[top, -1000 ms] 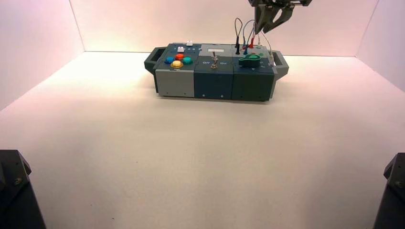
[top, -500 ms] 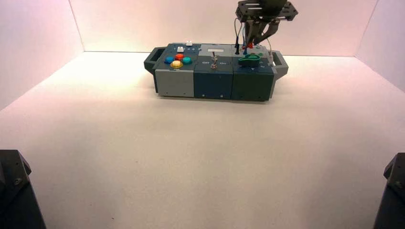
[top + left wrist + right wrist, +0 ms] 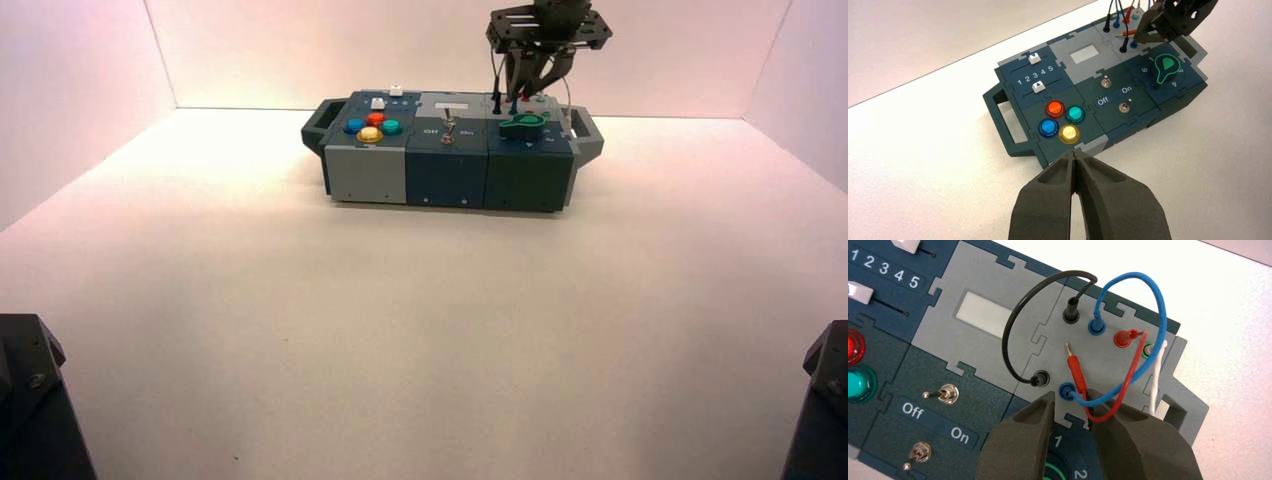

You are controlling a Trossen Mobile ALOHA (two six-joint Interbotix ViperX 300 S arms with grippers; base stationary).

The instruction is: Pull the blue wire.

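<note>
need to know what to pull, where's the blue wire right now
In the right wrist view, the blue wire arches on the box's right end, between two blue sockets, beside the black wire, its near end by the right claw.

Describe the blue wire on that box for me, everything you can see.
The blue wire is a smooth, rubbery-looking cable arched over the grey panel, both blue plugs seated in blue-ringed sockets. The red wire crosses it. The right pincer is open beside its nearer plug, not gripping it.
</note>
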